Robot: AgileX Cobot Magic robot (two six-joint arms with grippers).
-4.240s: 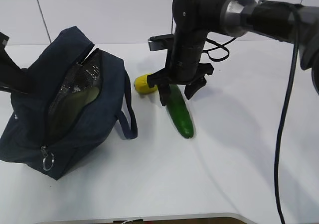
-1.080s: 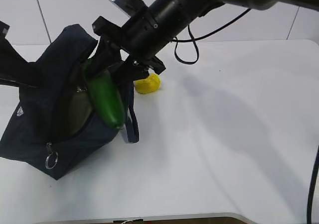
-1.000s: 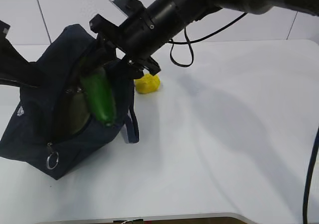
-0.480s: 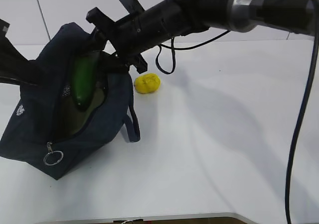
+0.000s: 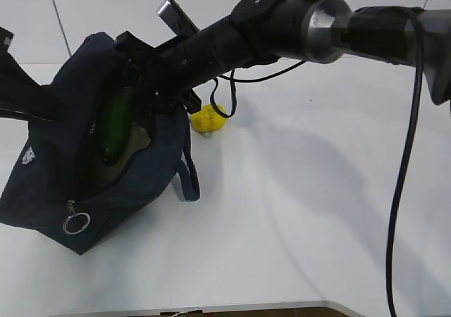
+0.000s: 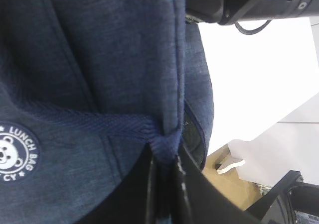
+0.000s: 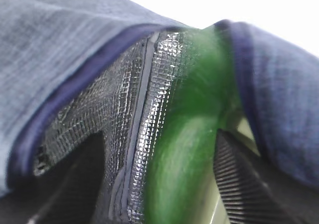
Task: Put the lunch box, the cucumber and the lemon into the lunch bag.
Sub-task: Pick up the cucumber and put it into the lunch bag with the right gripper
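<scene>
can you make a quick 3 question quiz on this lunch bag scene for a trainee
1. True or false: the lemon is already inside the lunch bag.
2. What does the right gripper hold? A) lemon B) cucumber C) zipper ring
3. Fill in: the left gripper is pinching the bag's ____.

Key: 1. False, it lies on the table beside the bag. 2. B, lowered into the bag's open mouth. 3. Fabric.

The cucumber [image 5: 115,123] has gone from the table at the lemon's [image 5: 209,119] five o'clock into the bag [image 5: 49,183], carried by the right gripper [image 5: 137,84].
</scene>
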